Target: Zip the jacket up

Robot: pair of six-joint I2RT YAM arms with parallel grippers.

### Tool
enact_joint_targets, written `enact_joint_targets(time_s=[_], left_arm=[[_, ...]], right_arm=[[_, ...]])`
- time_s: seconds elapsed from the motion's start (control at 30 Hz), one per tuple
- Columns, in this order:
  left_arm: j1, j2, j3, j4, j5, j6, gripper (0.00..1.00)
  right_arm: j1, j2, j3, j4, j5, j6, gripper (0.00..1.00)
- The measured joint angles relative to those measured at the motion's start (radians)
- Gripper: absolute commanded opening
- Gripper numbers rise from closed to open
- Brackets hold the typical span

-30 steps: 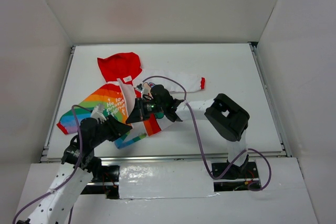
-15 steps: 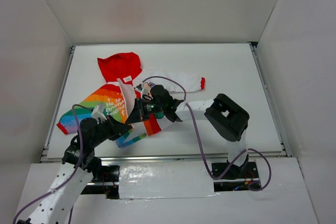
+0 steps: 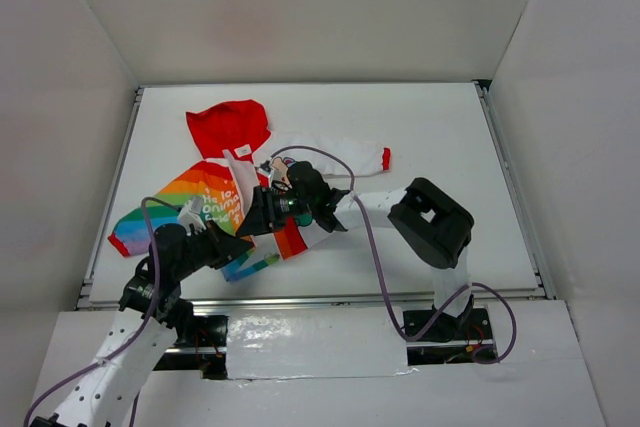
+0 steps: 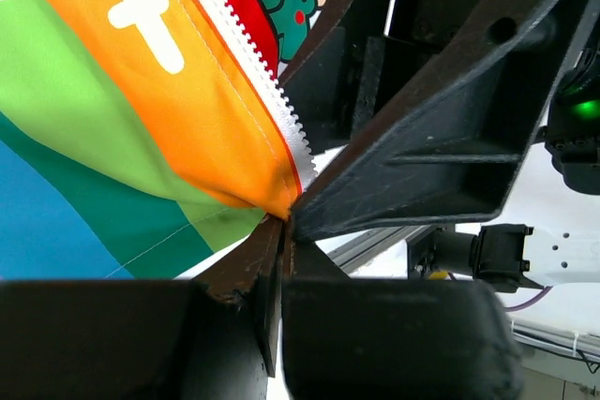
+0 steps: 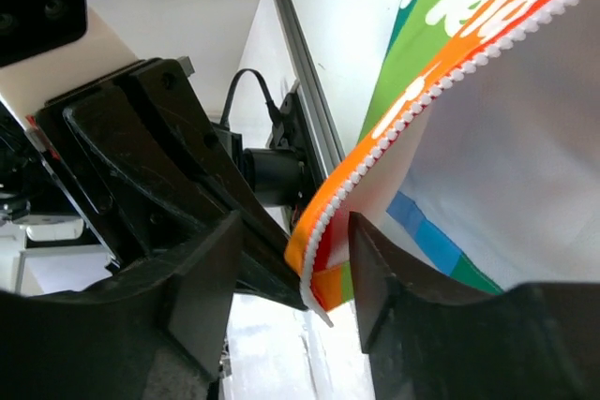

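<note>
Hardly anything has shifted over the last second: the left gripper has closed on the jacket's edge and the right one has opened. A small child's zip jacket [image 3: 215, 197] with a red hood [image 3: 228, 127], one half rainbow-striped and the other white with cartoon animals, lies spread on the left part of the white table [image 3: 430, 127]. Its hood points to the far side and a white sleeve with a red cuff [image 3: 385, 158] reaches out to the right.

The left gripper [image 4: 286, 222] is clenched on the bottom corner of the rainbow half, right where the white zipper teeth [image 4: 248, 72] end at the orange stripe.

The right gripper [image 5: 295, 231] sits just beside it over the jacket's open front. A length of the same toothed orange edge runs between its two black fingers [image 5: 202, 306]. They don't pinch the cloth but merely straddle it.
</note>
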Motion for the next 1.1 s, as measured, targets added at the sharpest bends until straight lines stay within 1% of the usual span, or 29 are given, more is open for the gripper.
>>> enact_joint_targets(time_s=[0.1,0.13,0.17,0.33,0.53,0.63,0.73,0.87,0.93,1.1], left_arm=[[0.0,-0.013,0.0,-0.008,-0.001,0.0,0.0],[0.0,-0.019,0.0,-0.012,-0.001,-0.001,0.0],[0.0,-0.025,0.001,-0.016,-0.001,-0.002,0.0],[0.001,-0.072,0.002,-0.049,-0.001,-0.036,0.0],[0.001,-0.117,0.018,-0.093,-0.002,-0.14,0.0],[0.001,-0.124,0.035,-0.129,-0.013,-0.178,0.0],[0.001,-0.126,0.058,-0.184,-0.057,-0.198,0.0],[0.001,-0.126,0.098,-0.267,-0.129,-0.194,0.0],[0.001,-0.124,0.112,-0.294,-0.158,-0.19,0.0],[0.001,-0.124,0.117,-0.322,-0.189,-0.184,0.0]], right_arm=[[-0.016,-0.005,-0.021,0.01,-0.013,-0.002,0.6],[-0.023,-0.01,-0.032,0.008,-0.017,-0.006,0.63],[-0.029,-0.016,-0.045,0.001,-0.017,-0.015,0.64],[-0.063,-0.089,-0.113,-0.084,0.018,-0.088,0.65],[-0.077,-0.209,-0.169,-0.208,0.129,-0.197,0.65],[-0.074,-0.248,-0.172,-0.297,0.224,-0.239,0.62],[-0.051,-0.251,-0.135,-0.447,0.378,-0.285,0.61],[0.043,-0.231,-0.023,-0.661,0.602,-0.332,0.55],[0.093,-0.217,0.037,-0.739,0.705,-0.346,0.52],[0.175,-0.181,0.1,-0.864,0.859,-0.373,0.47]])
